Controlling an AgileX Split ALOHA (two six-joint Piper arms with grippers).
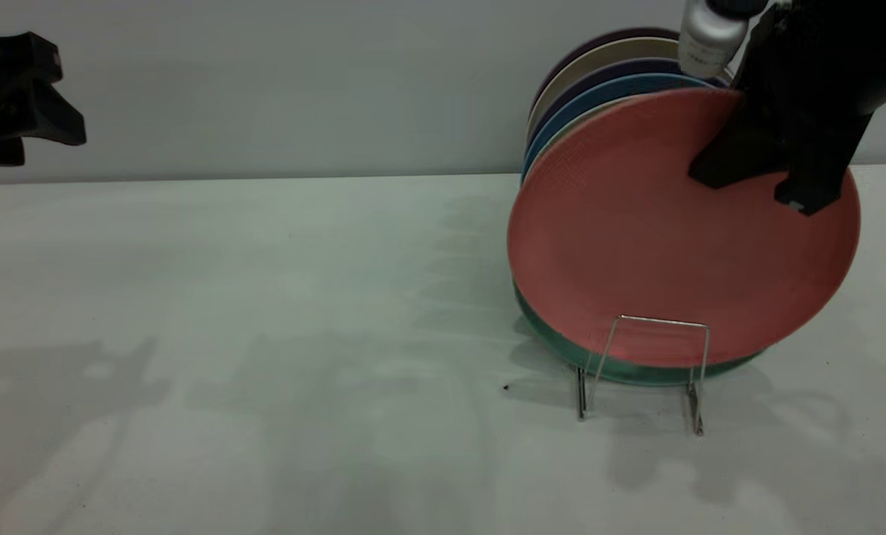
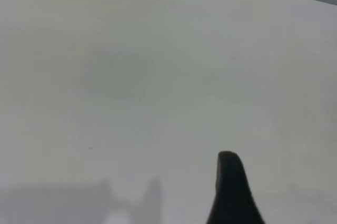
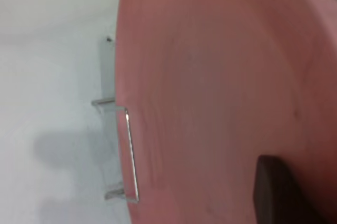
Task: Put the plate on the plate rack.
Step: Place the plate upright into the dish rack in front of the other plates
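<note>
The salmon-pink plate (image 1: 658, 238) stands nearly upright at the front of the wire plate rack (image 1: 662, 321), its lower edge behind the rack's front loop. My right gripper (image 1: 754, 192) is shut on the plate's upper right rim. In the right wrist view the plate (image 3: 210, 76) fills most of the frame, one dark finger (image 3: 274, 192) lies on its face, and the rack loop (image 3: 131, 155) shows at its edge. The other finger is hidden. My left gripper (image 1: 64, 134) is parked high at the far left, over bare table (image 2: 131, 76).
A teal-green plate (image 1: 636, 374) stands just behind the pink one, its lower edge showing below it. Behind it stand blue (image 1: 599, 96), beige (image 1: 599, 63) and dark plates. The white table (image 1: 264, 334) stretches left of the rack; a grey wall is behind.
</note>
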